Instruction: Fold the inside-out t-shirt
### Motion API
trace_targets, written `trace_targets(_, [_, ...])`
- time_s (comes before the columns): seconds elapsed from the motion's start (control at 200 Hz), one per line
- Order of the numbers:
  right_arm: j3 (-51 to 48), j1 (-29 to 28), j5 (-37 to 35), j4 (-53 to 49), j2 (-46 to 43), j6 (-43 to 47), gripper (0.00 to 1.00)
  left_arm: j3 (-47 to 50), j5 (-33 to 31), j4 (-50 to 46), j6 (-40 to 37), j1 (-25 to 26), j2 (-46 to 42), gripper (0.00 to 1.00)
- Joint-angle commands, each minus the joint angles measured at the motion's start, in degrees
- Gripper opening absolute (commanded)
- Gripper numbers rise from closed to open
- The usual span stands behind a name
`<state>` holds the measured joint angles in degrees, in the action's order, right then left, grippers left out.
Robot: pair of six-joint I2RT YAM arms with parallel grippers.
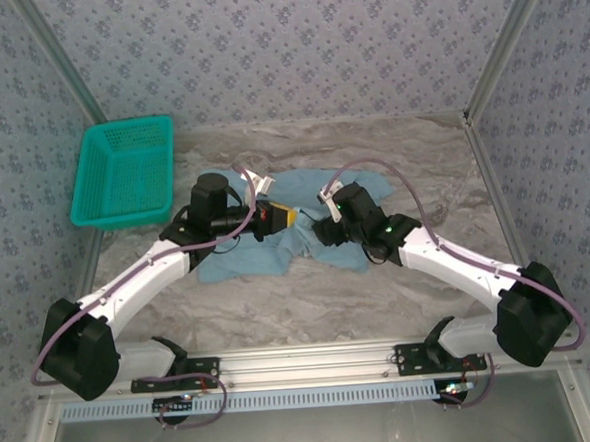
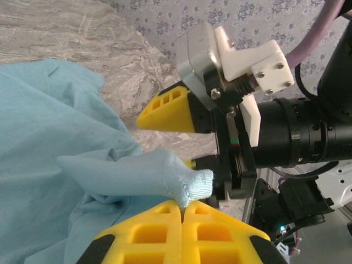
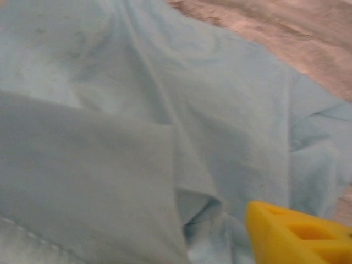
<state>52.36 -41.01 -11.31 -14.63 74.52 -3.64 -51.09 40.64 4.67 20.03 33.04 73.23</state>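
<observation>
The inside-out t-shirt point(image 1: 273, 254) is light blue and lies crumpled in the middle of the marbled table, under both wrists. My left gripper point(image 2: 182, 207) is shut on a ribbed seam edge of the t-shirt point(image 2: 66, 143), which stands up in a small tuft between the yellow fingertips. Just across from it, my right gripper point(image 2: 160, 144) is open, its upper yellow finger point(image 2: 168, 110) apart from the lower one, which sits half behind the cloth. In the right wrist view one yellow finger point(image 3: 297, 236) hovers close over folds of the t-shirt point(image 3: 165, 99); the other finger is hidden.
A teal mesh basket point(image 1: 122, 171) stands at the back left of the table point(image 1: 310, 300). Patterned walls close in the back and both sides. The two wrists point(image 1: 275, 217) nearly touch over the cloth.
</observation>
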Motion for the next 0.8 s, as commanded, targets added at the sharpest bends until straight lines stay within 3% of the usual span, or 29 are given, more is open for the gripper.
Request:
trace_targets(0.0, [2.01,0.09,-12.09,-0.26,-0.08,-0.53,0.54,-1.69,-0.61,0.33,-0.88,0.35,-0.57,0.00])
trace_targets(0.075, [2.95,0.21,-16.32,-3.35,-0.30,-0.66,0.46,-1.64,-2.87,-0.12,-0.81,0.35,-0.94,0.00])
trace_targets(0.25, [4.18,1.83,-18.29,-10.81,-4.07,-2.97,0.22,-1.93,-8.54,-2.65,-1.72,0.28,-0.56,0.00])
trace_targets(0.33, [4.42,4.28,-16.08,-12.74,-5.99,-3.23,0.10,-1.91,-8.56,-2.72,-2.04,0.32,0.12,0.00])
trace_targets(0.47, [4.33,9.29,-6.86,-14.09,-8.36,-4.73,0.04,-2.08,-8.21,-3.12,-2.52,0.32,0.68,0.00])
trace_targets(0.54, [3.35,11.07,4.14,-12.06,-8.94,-4.63,0.09,-1.97,-7.57,-2.78,-2.61,0.30,0.55,0.00])
trace_targets(0.635, [0.09,11.55,17.57,-6.33,-8.68,-4.91,0.25,-1.95,-5.80,-2.15,-2.87,0.33,0.50,0.00])
trace_targets(0.794, [-3.07,11.81,25.51,0.73,-5.34,-7.08,0.46,-2.28,-5.36,-2.29,-2.89,0.32,0.57,0.00])
